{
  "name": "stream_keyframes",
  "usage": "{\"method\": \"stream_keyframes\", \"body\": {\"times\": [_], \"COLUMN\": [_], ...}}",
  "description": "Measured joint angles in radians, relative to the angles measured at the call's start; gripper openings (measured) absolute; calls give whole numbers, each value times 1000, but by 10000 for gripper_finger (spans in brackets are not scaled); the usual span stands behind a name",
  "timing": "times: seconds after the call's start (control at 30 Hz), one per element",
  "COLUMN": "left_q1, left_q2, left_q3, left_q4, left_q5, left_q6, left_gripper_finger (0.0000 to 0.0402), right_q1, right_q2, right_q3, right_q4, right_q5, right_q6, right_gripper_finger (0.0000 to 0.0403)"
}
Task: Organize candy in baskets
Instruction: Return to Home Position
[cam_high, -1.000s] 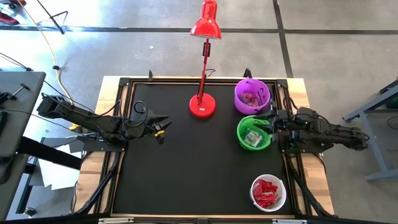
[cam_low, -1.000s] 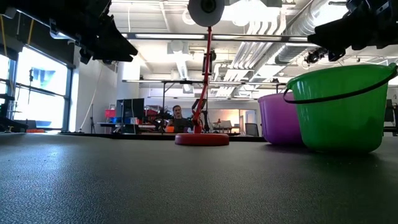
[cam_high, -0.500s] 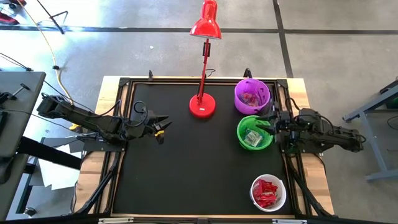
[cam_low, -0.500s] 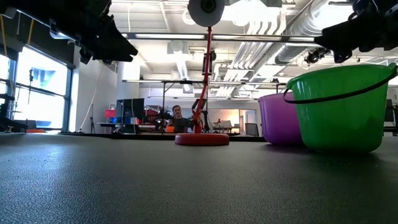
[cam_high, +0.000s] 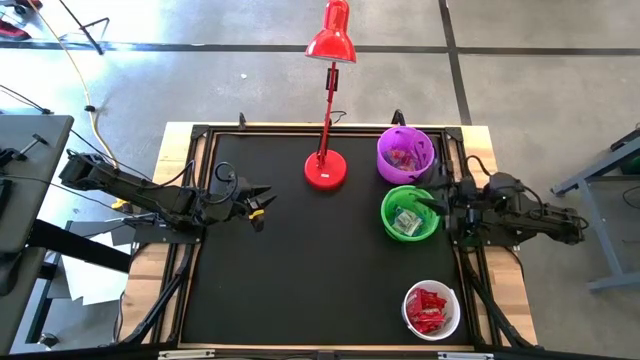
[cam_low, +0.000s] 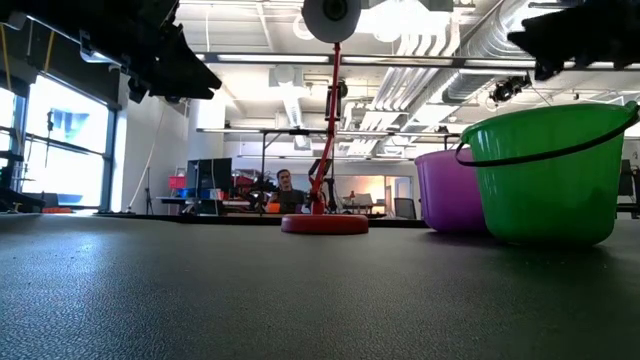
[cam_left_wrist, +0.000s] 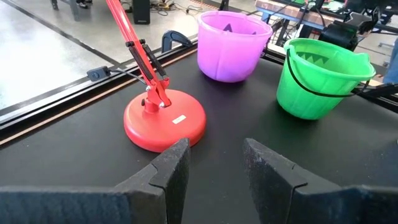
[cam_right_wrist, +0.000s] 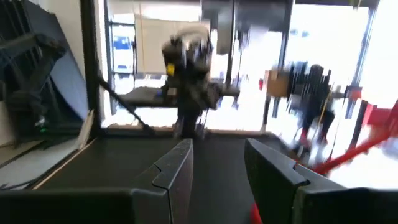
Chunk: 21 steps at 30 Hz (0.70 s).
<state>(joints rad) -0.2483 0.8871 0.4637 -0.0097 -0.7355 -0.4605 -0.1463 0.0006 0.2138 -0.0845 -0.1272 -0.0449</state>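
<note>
Right hand (cam_high: 436, 204) withdrawn, candy (cam_high: 405, 222) in green basket (cam_high: 384, 210) (overhead only)

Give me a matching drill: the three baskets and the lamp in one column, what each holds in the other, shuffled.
1. purple basket
2. green basket
3. white basket
4. lamp

a. red candy only
b. no candy
c. pale-wrapped candy
d. mixed-colour candy

Pairs: 1-d, 2-c, 3-a, 4-b
</note>
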Motion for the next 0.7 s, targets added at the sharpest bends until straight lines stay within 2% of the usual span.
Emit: {"method": "stream_keyframes", "body": {"times": [0.2, 0.4, 0.7], "left_q1": [0, 0, 0], "left_q2": [0, 0, 0], "left_q3": [0, 0, 0], "left_q4": [0, 0, 0], "left_q5": [0, 0, 0], "left_q6": [0, 0, 0], "left_gripper_finger": [136, 136, 136], "right_q1": [0, 0, -11], "right_q2": [0, 0, 0], "right_q3": [1, 1, 1], "right_q4": [18, -16, 51], "right_q5": [-22, -39, -80], "right_q6": [-197, -211, -244], "right_gripper_finger": [139, 139, 124]}}
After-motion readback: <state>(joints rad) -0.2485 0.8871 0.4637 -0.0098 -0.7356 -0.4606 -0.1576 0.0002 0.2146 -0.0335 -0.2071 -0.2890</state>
